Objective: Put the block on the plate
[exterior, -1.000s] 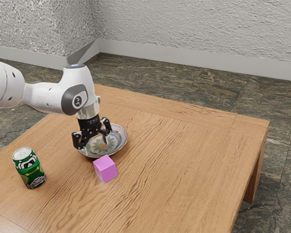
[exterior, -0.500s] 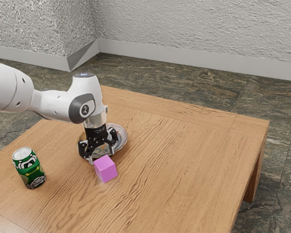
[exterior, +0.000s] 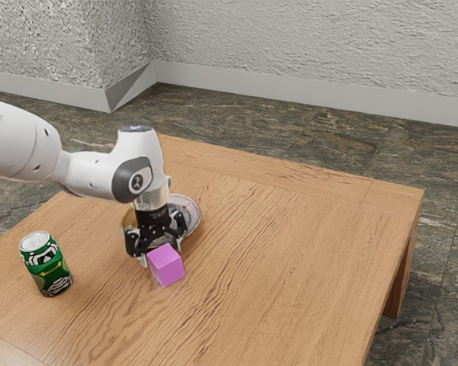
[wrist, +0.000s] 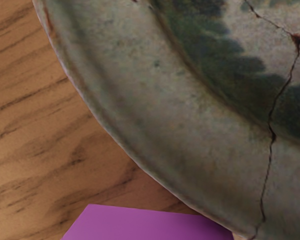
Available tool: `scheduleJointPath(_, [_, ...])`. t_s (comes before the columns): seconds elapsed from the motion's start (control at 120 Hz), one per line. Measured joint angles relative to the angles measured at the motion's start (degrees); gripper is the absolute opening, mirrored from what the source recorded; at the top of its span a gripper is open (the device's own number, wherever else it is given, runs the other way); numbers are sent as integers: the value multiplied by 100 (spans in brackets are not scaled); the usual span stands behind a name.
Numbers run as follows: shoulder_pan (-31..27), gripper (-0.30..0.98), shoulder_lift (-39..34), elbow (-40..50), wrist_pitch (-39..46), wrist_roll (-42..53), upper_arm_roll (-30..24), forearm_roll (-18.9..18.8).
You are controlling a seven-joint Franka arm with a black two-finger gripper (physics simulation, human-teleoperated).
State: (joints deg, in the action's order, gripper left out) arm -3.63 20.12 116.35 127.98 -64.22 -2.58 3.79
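Pink block [exterior: 166, 265] isn't grabbed yet: the black gripper [exterior: 162, 255] has its fingers spread wide, nothing clamped. Compared with half a second ago it's sitting a bit lower and closer to the block, which looks basically unmoved. So imo we're at the lining-up-for-a-grasp step, and the carry is all still to do. Block's on the wooden table [exterior: 290, 252], just outside the plate [exterior: 194, 210]; can't tell if they touch. I'd check the finger nearest the plate, could clip it on the way down. Further out from the plate there's a green drinks can [exterior: 47, 263], well apart, which the exterior view catches. Wrist view gives you the plate's dark crack [wrist: 273, 136] and bare wood beside its rim [wrist: 105, 120], stuff the arm mostly blocks from outside.
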Motion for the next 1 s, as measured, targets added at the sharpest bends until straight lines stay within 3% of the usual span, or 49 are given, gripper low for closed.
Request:
scheduleJointPath(0.475, [-5,40,58,3,57,122,24,20])
scheduleJointPath(1.0, [212,37,-32,-10,39,47,-127,-9])
